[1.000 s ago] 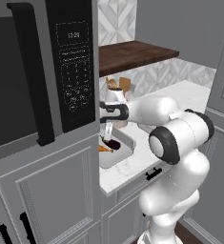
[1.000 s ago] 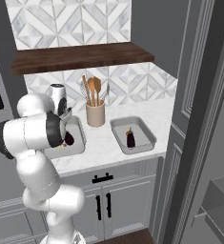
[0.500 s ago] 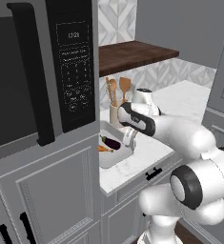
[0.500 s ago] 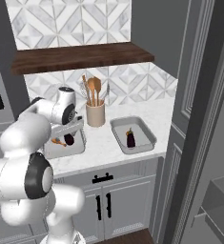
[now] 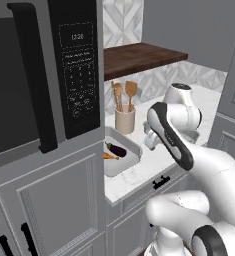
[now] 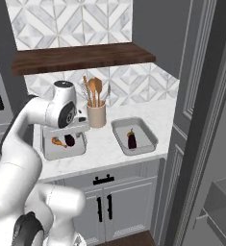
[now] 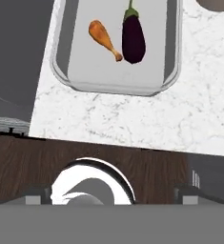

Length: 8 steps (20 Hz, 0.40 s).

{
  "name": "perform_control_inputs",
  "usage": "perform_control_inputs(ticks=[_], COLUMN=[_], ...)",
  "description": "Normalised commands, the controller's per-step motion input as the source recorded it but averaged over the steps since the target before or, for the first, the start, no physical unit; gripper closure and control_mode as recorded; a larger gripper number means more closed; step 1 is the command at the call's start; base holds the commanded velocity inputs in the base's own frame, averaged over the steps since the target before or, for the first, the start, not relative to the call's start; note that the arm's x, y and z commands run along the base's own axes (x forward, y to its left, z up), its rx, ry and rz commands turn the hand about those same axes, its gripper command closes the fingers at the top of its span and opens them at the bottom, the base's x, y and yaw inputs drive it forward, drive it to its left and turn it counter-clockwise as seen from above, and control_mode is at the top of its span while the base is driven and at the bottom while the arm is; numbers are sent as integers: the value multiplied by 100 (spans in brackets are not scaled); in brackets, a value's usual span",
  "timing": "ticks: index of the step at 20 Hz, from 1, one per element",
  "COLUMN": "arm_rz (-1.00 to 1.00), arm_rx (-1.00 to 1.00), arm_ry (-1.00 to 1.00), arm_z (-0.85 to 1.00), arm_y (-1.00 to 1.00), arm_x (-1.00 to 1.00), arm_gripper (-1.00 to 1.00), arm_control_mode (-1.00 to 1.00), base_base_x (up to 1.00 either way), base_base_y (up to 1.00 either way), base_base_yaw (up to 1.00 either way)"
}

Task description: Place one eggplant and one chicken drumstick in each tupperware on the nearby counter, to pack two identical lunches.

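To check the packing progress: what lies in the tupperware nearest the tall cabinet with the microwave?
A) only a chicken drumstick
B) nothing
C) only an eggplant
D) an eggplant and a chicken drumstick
D: in the hand view, that tupperware holds a dark purple eggplant and an orange chicken drumstick side by side.

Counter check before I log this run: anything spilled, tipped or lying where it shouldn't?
Nothing stands out. The left tray holds a drumstick and an eggplant; the right tray holds one eggplant and one drumstick. Both sit flat on the counter, and the utensil cup stands upright.

Marbled counter [image 6: 102, 144] bearing two tupperware [image 6: 148, 131], seemingly utensil cup [image 6: 97, 115]
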Motion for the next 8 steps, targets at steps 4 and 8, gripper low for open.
perform_control_inputs(ticks=[4, 8], arm_rz=[-27, -22], arm_rx=[0, 0], arm_ry=[1, -1], arm_z=[31, 21], arm_y=[-18, -1], arm_x=[-96, -98], arm_gripper=[-100, -100], arm_control_mode=[-100, -100], base_base_x=[0, 0], base_base_y=[0, 0], base_base_yaw=[0, 0])
